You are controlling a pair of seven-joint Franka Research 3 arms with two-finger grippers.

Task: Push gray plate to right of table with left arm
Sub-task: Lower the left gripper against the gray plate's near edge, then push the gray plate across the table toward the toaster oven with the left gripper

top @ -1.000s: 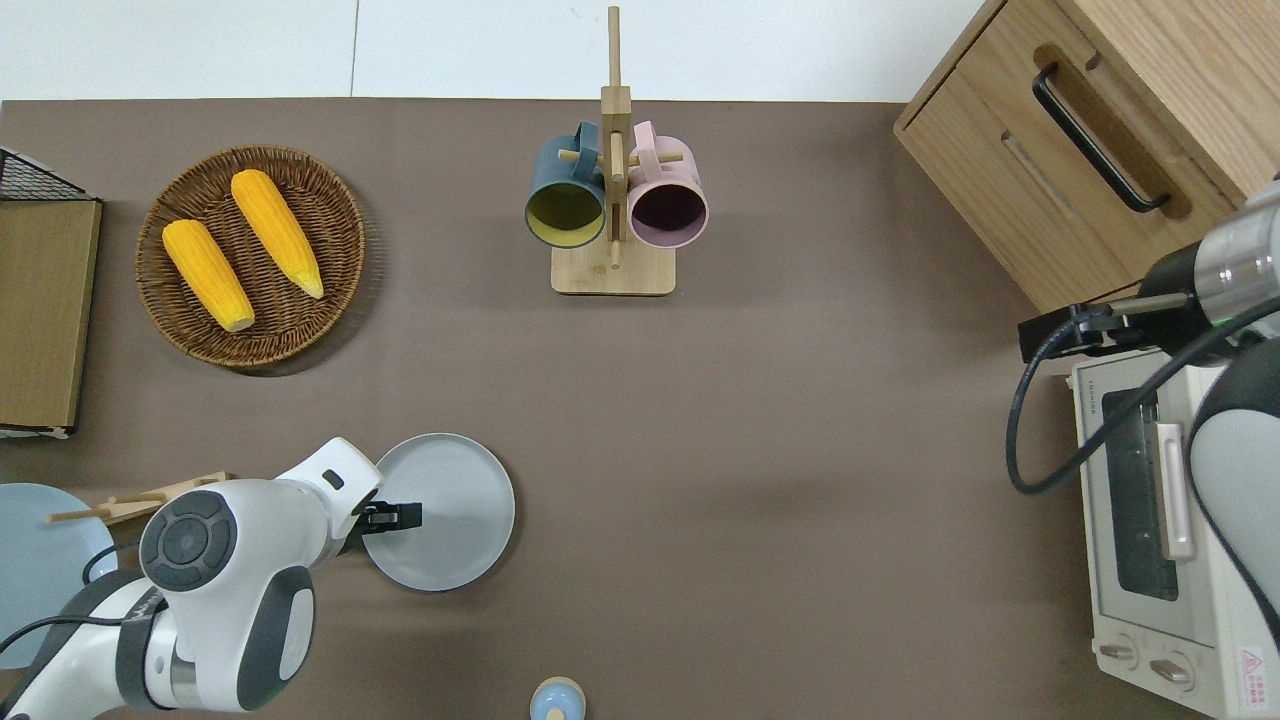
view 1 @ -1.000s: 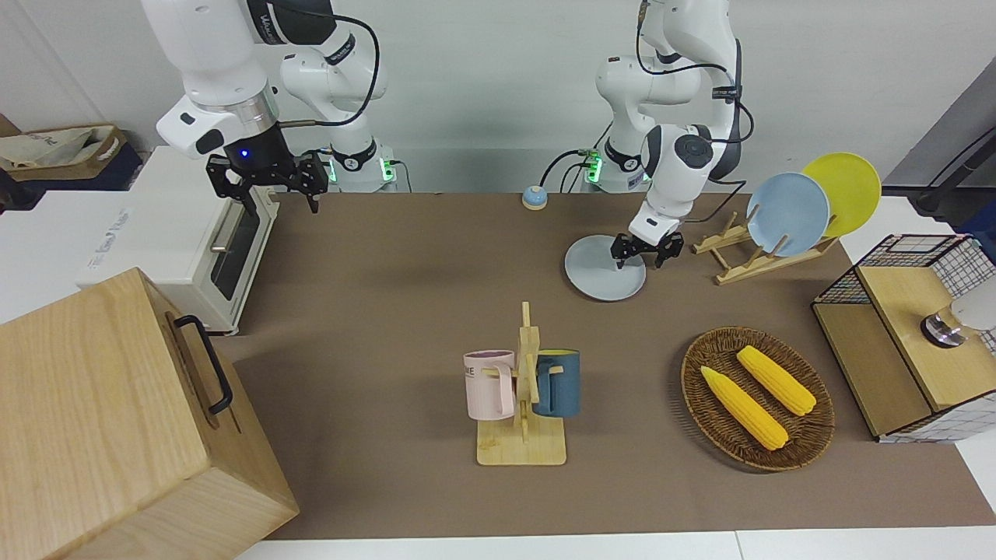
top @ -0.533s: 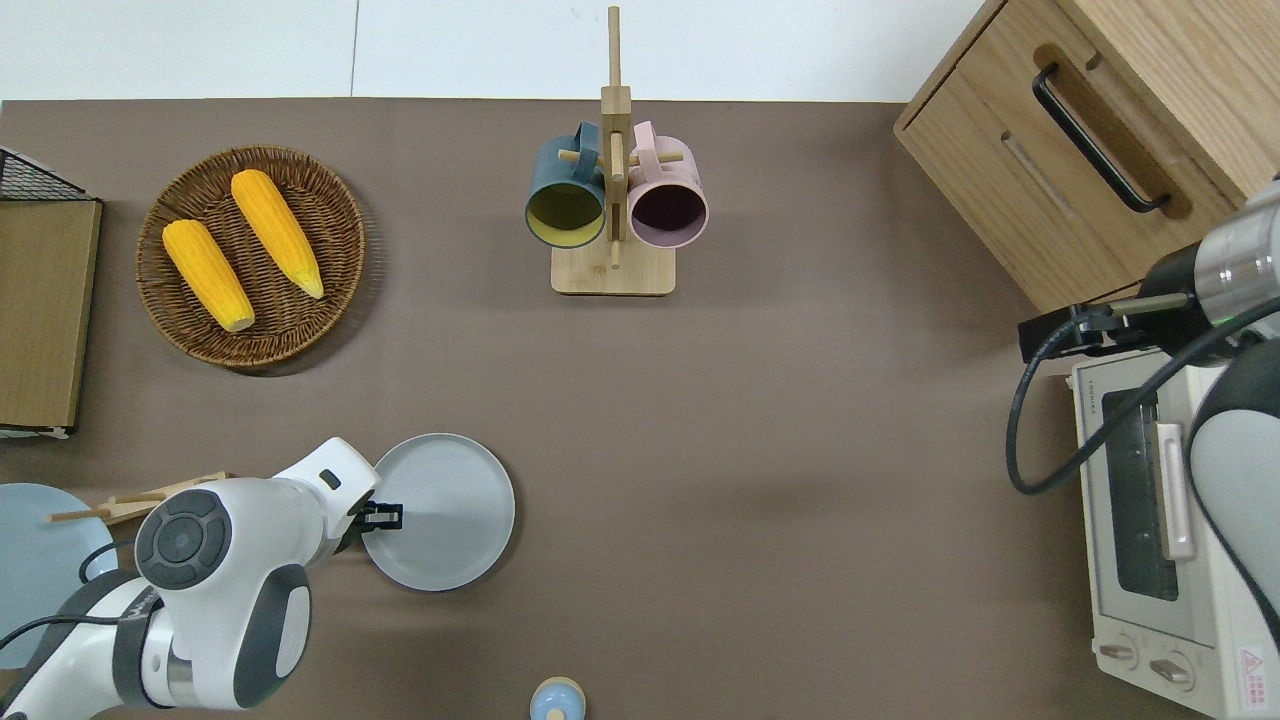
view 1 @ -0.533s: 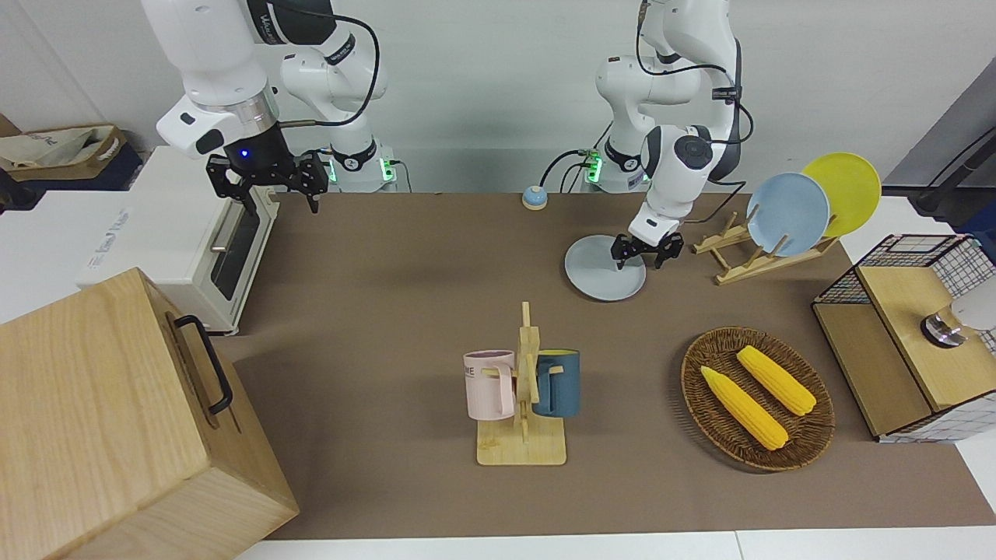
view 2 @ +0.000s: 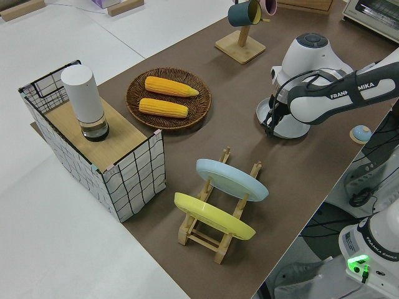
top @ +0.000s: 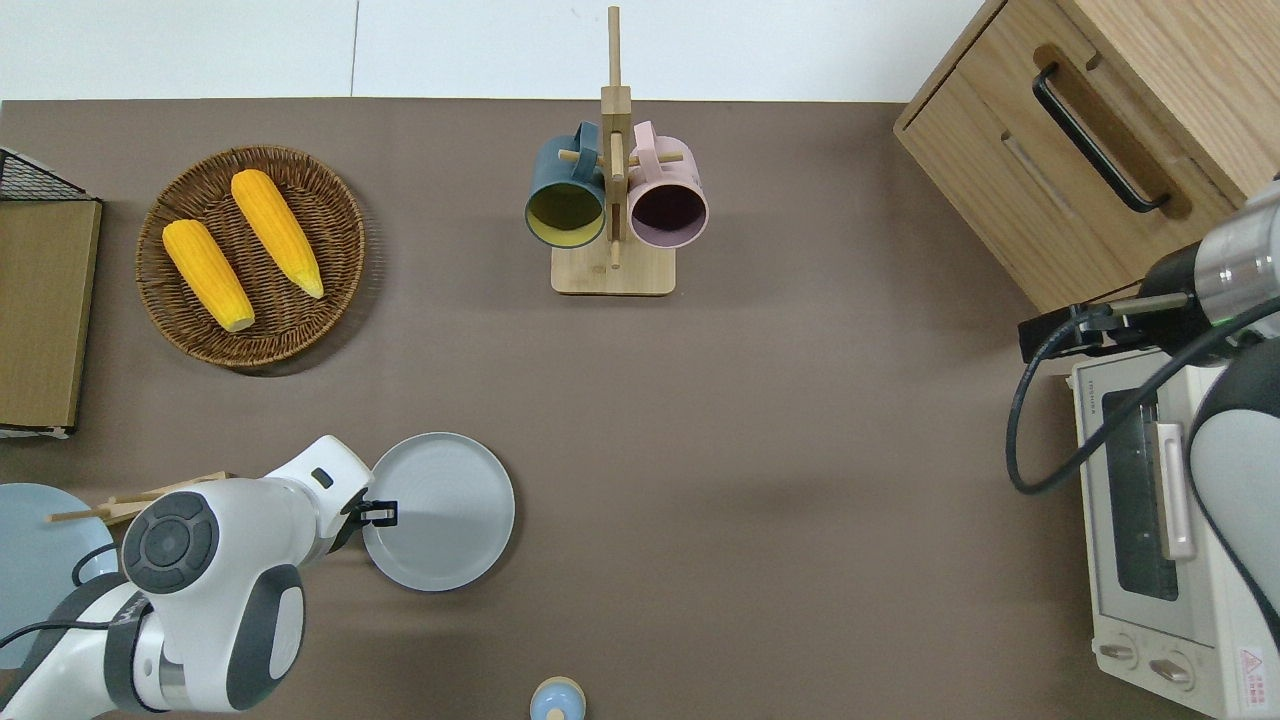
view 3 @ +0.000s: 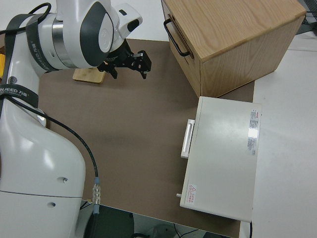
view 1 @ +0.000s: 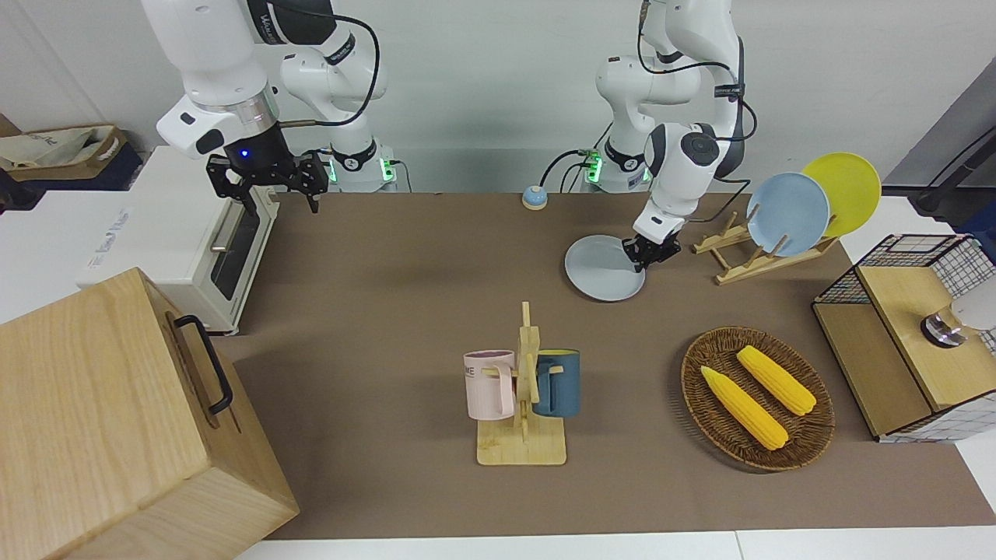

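Observation:
The gray plate lies flat on the brown table, close to the robots and toward the left arm's end. It also shows in the overhead view and in the left side view. My left gripper is low at the plate's rim on the side toward the left arm's end, as the overhead view shows. It holds the plate's rim. My right gripper is open and empty, and that arm is parked.
A wooden rack with a sky-blue plate and a yellow plate stands beside the gray plate. A wicker basket of corn, a mug stand, a wooden cabinet, a toaster oven and a small bell are also there.
My left gripper has closed on the gray plate's rim on the left arm's side. The plate has not visibly moved. The right arm is still.

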